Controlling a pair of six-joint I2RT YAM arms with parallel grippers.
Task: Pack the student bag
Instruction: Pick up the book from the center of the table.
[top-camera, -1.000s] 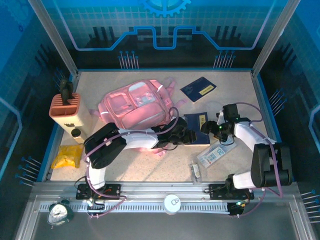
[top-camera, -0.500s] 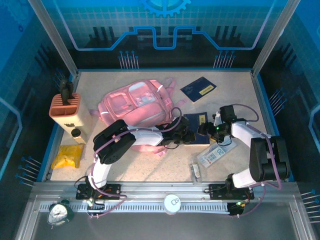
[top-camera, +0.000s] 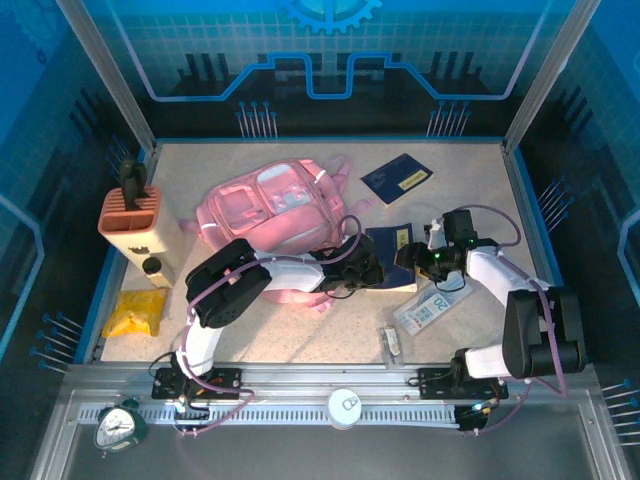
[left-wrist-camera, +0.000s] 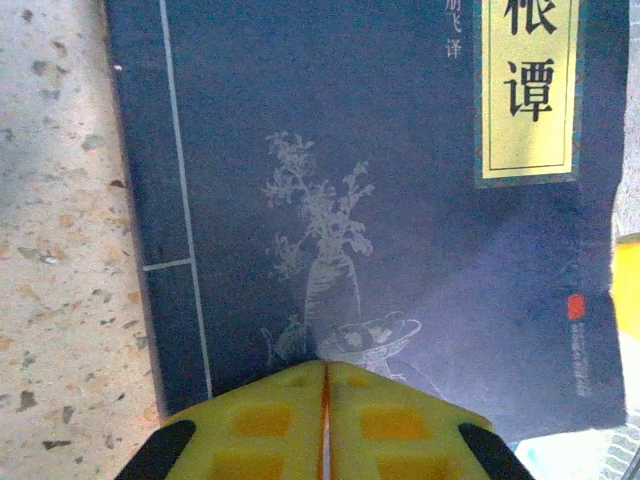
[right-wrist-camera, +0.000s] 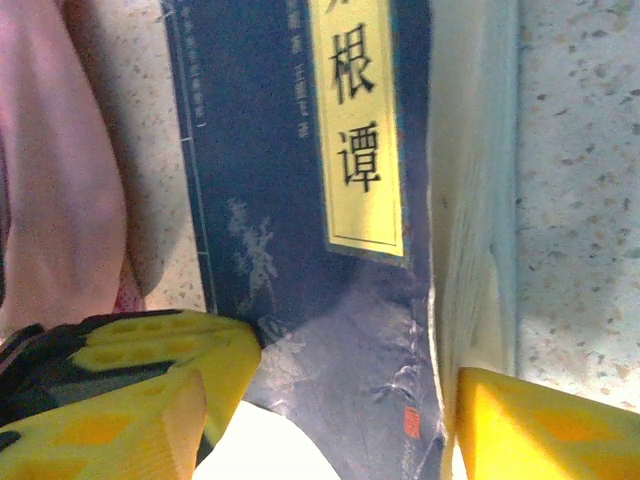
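The pink student bag lies at the back left of the table, and its pink fabric edges the right wrist view. Just to its right lies a dark blue book with a yellow title label. My left gripper is shut, its yellow tips resting on the book cover with nothing between them. My right gripper stands open astride the near end of the book, one finger left of the cover and the other beside the page edges.
A second blue book lies at the back right. An orange-and-cream pen holder stands at the left with a yellow pouch before it. A packaged ruler and a small packet lie near the right arm.
My left gripper has closed its fingers over the book cover. My right gripper's fingers have drawn somewhat closer around the book.
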